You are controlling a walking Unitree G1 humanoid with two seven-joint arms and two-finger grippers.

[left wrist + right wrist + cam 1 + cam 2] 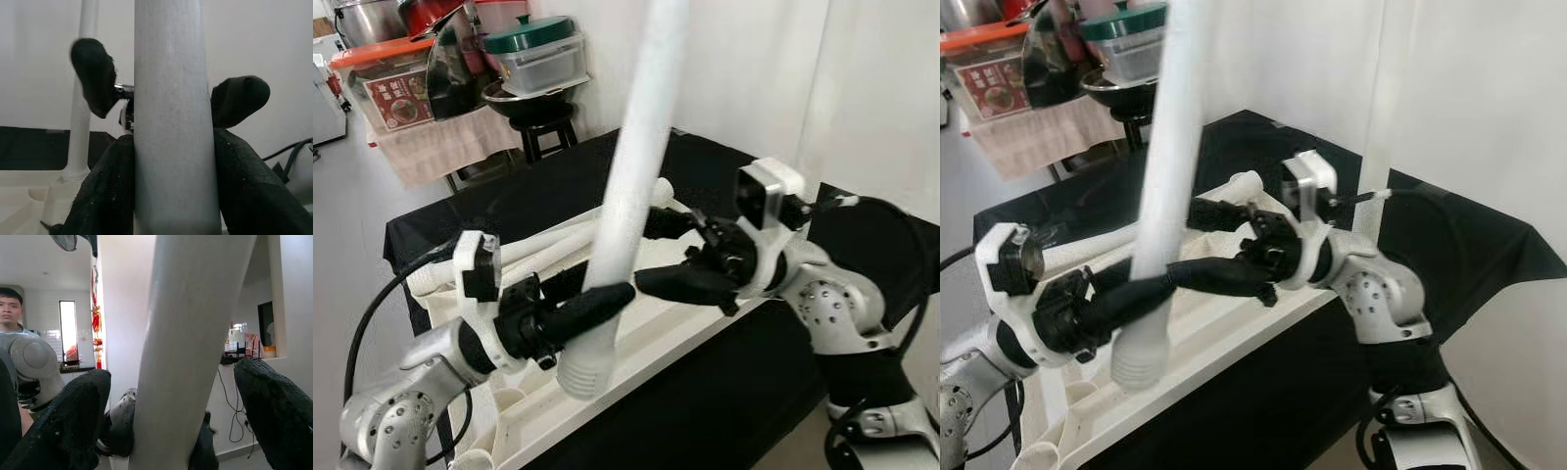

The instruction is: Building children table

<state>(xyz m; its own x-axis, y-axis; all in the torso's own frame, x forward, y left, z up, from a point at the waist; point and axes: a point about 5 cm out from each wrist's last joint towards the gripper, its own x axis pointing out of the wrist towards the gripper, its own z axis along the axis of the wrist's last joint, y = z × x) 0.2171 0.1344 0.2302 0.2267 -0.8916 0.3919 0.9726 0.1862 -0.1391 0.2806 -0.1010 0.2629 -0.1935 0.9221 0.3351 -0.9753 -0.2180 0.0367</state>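
Both arms raised, forearms angled inward toward each other. Left gripper clamped on the leg, fingers pressed to either side of it. Right gripper close opposite, fingers spread wide, straddling the same leg without touching.

Smooth matt white plastic table leg; black cloth-like table cover

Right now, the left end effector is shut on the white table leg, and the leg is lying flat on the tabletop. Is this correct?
Not quite. The left end effector is shut on the white table leg, but the leg stands nearly upright, ribbed end down over the white tabletop. The left eye view shows this.
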